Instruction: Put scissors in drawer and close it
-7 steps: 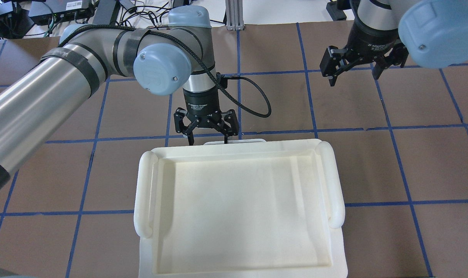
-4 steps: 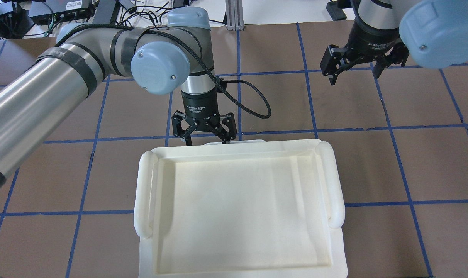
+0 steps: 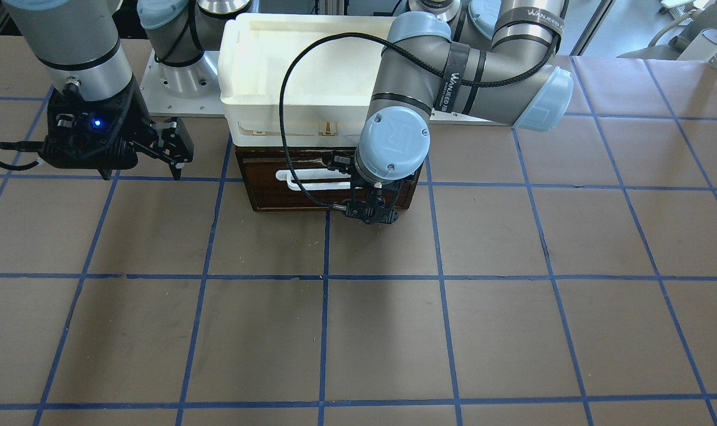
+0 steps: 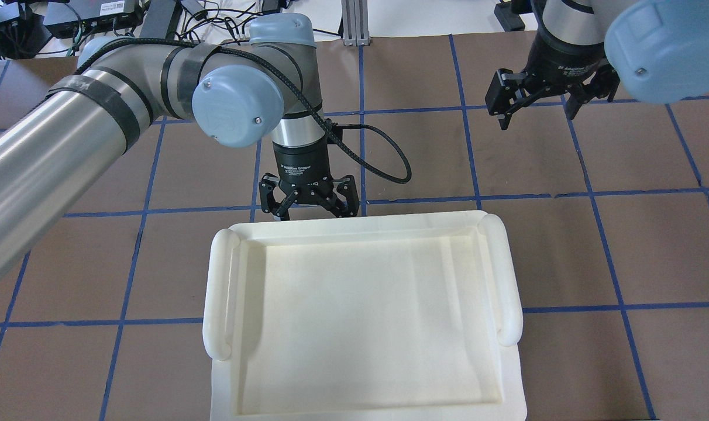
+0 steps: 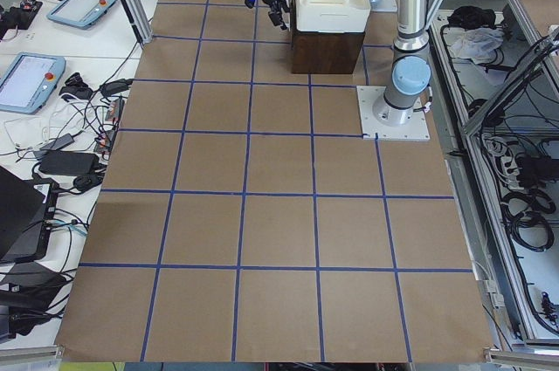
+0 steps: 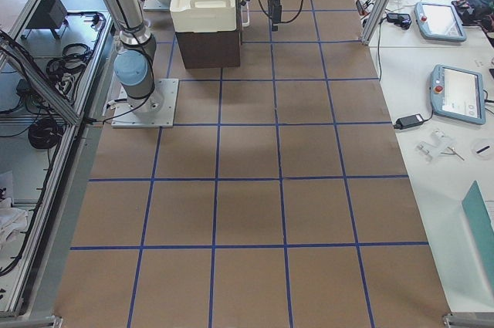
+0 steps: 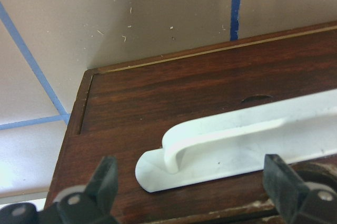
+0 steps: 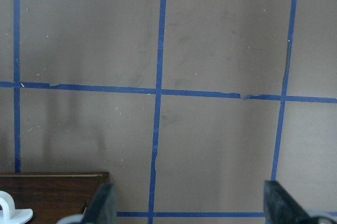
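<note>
The drawer shows its dark brown front panel and white bar handle under the white foam tray; it looks pushed in. My left gripper is open and hangs just in front of the panel's right end, touching nothing. It also shows in the overhead view, at the tray's far edge. In the left wrist view the handle lies between my open fingers. My right gripper is open and empty, off to the side over bare table. The scissors are not in view.
The white foam tray sits on top of the drawer's brown cabinet and hides it from above. Brown table paper with a blue tape grid surrounds it. The arm bases stand behind the cabinet.
The strip of white handle that showed past the tray's far edge in the overhead view no longer shows. My left gripper has shifted slightly toward the tray. The right gripper has hardly moved.
</note>
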